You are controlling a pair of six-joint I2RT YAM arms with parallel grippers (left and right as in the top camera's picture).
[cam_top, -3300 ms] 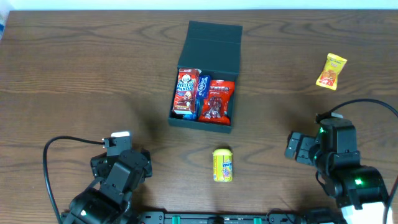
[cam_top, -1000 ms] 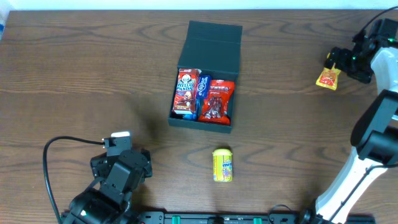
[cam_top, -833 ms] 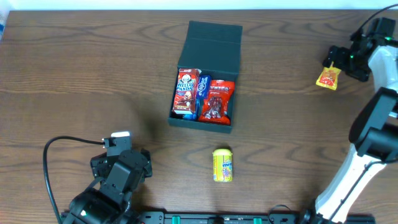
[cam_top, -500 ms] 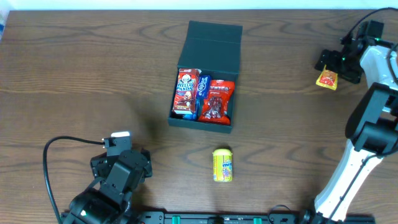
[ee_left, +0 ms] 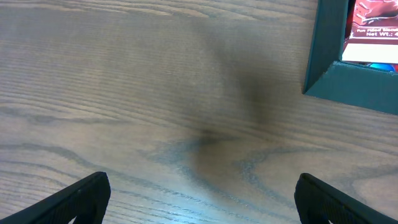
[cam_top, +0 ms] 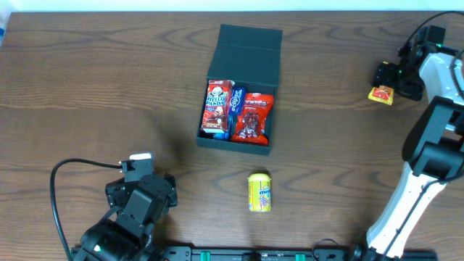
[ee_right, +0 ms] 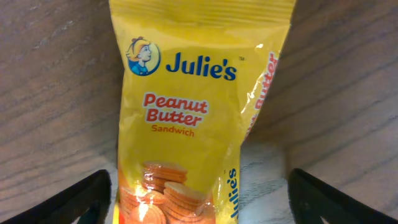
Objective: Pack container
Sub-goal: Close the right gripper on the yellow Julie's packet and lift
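The dark teal container stands open at the table's middle with its flap lid laid back; its corner shows in the left wrist view. Inside lie a Hello Panda box, a blue packet and a red packet. A yellow Julie's peanut butter sandwich packet lies at the far right. My right gripper is open right over it, a finger on each side. A yellow tube of sweets lies in front of the container. My left gripper is open and empty above bare wood.
The wooden table fills the view. My left arm's cable loops at the front left. My right arm stretches along the right edge.
My right arm has swung from the front right out to the far right and lowered its open gripper over the yellow packet. The left arm has not moved.
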